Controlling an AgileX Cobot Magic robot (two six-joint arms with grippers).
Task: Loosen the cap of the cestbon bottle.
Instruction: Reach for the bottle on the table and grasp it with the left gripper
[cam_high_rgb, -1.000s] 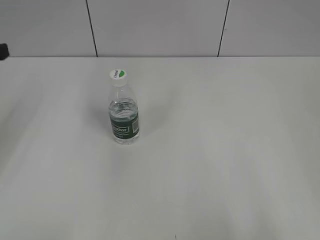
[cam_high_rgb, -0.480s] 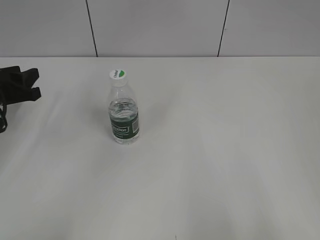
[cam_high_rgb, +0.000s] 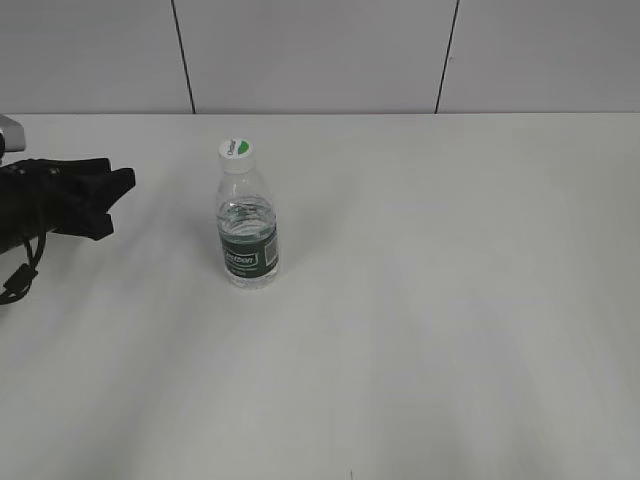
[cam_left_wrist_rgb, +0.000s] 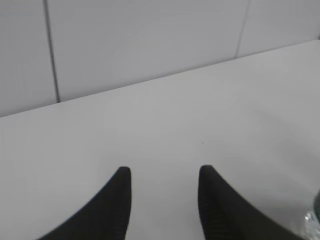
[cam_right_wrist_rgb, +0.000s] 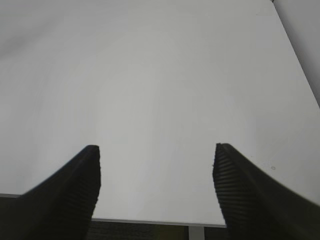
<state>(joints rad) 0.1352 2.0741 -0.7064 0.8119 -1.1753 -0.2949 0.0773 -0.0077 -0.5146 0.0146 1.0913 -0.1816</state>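
The cestbon bottle (cam_high_rgb: 248, 228) stands upright on the white table, left of the middle; it is clear, with a dark green label band. Its white cap (cam_high_rgb: 237, 150), marked with a green half-moon, sits on the neck. My left gripper (cam_high_rgb: 118, 205) is at the left edge of the exterior view, open and empty, a short way left of the bottle and not touching it. In the left wrist view, the left gripper (cam_left_wrist_rgb: 164, 172) shows only bare table between its fingers, with a sliver of the bottle (cam_left_wrist_rgb: 315, 216) at the lower right edge. My right gripper (cam_right_wrist_rgb: 157, 149) is wide open over bare table and is out of the exterior view.
The white table (cam_high_rgb: 450, 300) stretches right and forward of the bottle. A grey panelled wall (cam_high_rgb: 320, 50) rises along its far edge. The right wrist view shows the table's edge (cam_right_wrist_rgb: 150, 220) just below the gripper.
My left gripper has come in from the left edge of the exterior view and moved right toward the bottle. The bottle has not moved.
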